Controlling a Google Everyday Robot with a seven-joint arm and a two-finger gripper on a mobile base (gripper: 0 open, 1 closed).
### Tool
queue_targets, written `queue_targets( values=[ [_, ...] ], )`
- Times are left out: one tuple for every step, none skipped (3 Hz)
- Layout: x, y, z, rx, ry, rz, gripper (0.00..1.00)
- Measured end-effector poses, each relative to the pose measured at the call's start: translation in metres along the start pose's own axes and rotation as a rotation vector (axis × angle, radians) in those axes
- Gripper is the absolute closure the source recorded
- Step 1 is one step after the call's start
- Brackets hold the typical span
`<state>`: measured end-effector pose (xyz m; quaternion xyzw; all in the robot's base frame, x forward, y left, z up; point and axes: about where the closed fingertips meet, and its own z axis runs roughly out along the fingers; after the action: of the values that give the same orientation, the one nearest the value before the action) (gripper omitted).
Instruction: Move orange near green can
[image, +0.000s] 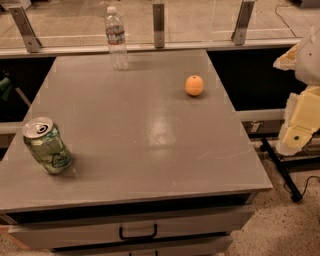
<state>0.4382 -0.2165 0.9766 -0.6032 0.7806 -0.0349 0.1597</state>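
The orange (194, 85) sits on the grey table (145, 130) at the back right, small, round and evenly orange. The green can (47, 146) stands at the front left near the table's left edge, pale green with swirl graphics and a silver pull-tab top. The two are far apart, across the table's diagonal. My gripper (300, 117) is a pale cream shape at the right edge of the view, off the table and to the right of the orange, holding nothing that shows.
A clear plastic water bottle (116, 39) stands at the table's back edge, left of centre. A railing with metal posts (158, 19) runs behind the table. Drawers with a black handle (137, 232) are below the front edge. Cables lie on the floor at right (292, 187).
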Motion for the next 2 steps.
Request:
queue_targets(
  values=[
    [0.0,0.0,0.0,0.0,0.0,0.0,0.0],
    [-0.01,-0.017,0.014,0.023,-0.027,-0.026,0.0]
  ],
)
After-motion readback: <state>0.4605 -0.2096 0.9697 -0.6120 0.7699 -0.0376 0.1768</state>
